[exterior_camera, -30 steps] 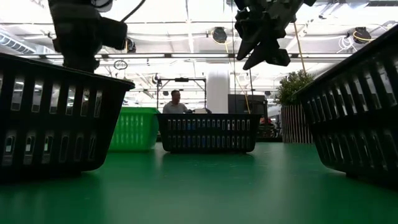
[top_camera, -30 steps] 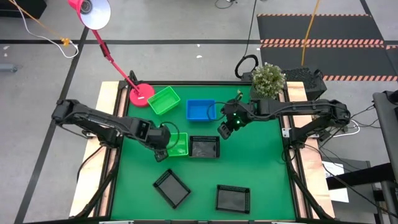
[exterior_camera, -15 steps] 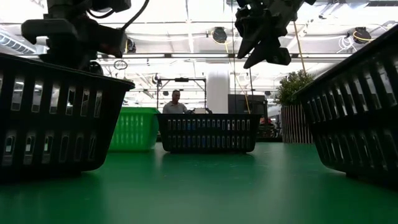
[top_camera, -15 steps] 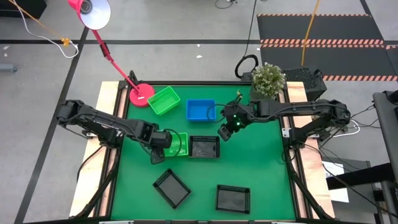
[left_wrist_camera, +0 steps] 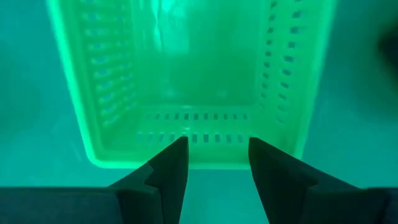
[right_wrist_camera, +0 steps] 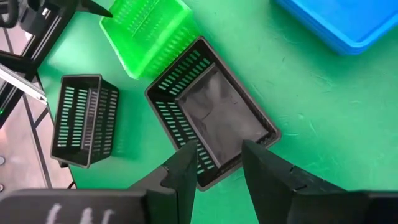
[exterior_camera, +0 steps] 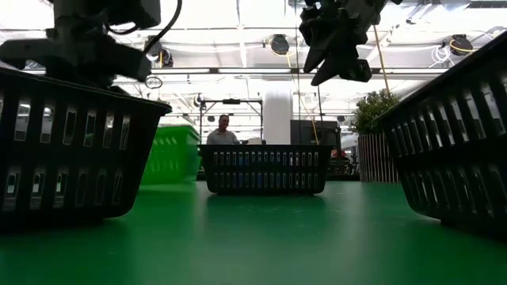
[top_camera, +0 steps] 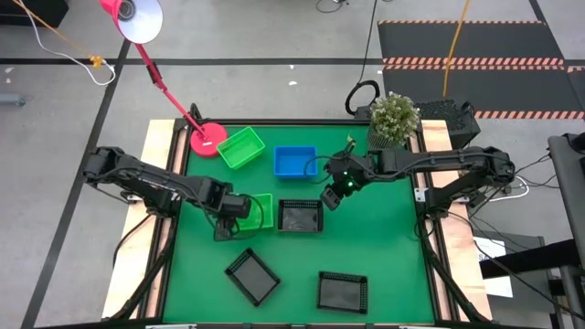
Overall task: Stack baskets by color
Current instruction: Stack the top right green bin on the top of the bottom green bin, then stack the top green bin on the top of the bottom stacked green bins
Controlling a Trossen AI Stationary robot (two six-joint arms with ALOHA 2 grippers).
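Baskets of shallow rectangular plastic lie on the green surface (top_camera: 384,265): two bright green, one blue and three black mesh-sided ones are visible. One bright green basket (top_camera: 241,147) rests near the round pink lamp base (top_camera: 207,140), with the blue basket (top_camera: 294,161) beside it. A black mesh basket (top_camera: 300,216) sits at centre; two more black mesh baskets (top_camera: 252,276) (top_camera: 343,291) lie nearer the front edge.

The second green basket (left_wrist_camera: 186,81) has the left end effector at its near wall, not yet gripping; in the low view it appears tilted off the surface.

Risk: a grip there would cover one thin wall only, so the basket could swing or slip during transport, or strike the adjacent black basket.

The left arm reaches in low from the left edge. The right end effector (right_wrist_camera: 217,165) hovers above the central black basket, fingers spread and empty.
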